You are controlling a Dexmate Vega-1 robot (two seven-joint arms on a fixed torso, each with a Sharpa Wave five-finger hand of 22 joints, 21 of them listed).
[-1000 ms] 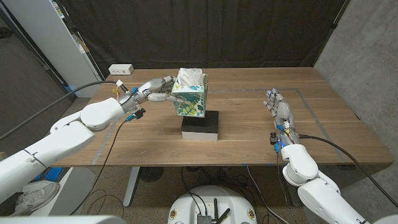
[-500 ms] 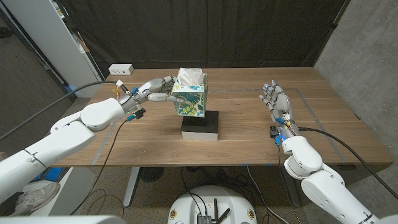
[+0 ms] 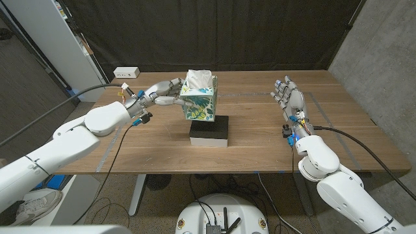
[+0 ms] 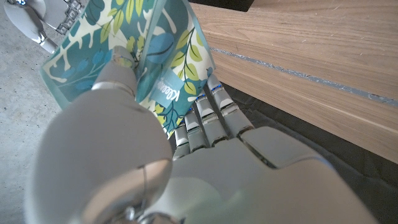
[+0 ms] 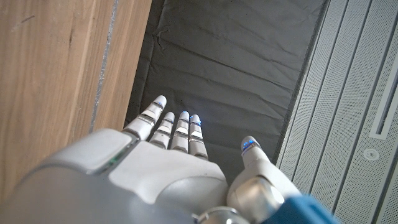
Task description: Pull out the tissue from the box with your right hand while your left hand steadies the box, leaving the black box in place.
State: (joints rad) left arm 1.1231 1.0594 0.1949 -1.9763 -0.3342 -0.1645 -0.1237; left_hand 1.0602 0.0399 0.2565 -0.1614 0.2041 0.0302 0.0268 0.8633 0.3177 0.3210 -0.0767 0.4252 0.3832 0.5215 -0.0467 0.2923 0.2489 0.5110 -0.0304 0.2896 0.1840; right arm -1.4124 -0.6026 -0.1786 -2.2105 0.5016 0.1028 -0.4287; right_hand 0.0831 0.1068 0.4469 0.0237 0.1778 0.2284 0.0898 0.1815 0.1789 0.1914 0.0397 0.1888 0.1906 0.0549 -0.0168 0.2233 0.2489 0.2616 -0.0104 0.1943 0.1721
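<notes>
A tissue box (image 3: 200, 103) with a teal leaf print is held above a black box (image 3: 209, 132) at mid-table. White tissue (image 3: 198, 80) sticks up from its top. My left hand (image 3: 162, 93) grips the tissue box from its left side; in the left wrist view its fingers (image 4: 205, 121) wrap the printed box (image 4: 146, 59). My right hand (image 3: 288, 99) is lifted over the right part of the table, fingers straight and apart, holding nothing, far right of the box. The right wrist view shows that hand (image 5: 168, 162) against the dark curtain.
A white power strip (image 3: 126, 73) lies at the table's back left corner. A white cabinet (image 3: 55, 39) stands off the table's left. Blue tape lines (image 3: 318, 104) mark the tabletop near my right hand. A black curtain hangs behind the table.
My right hand has lifted and moved away from me toward the table's back edge. My left hand and the tissue box have stayed still.
</notes>
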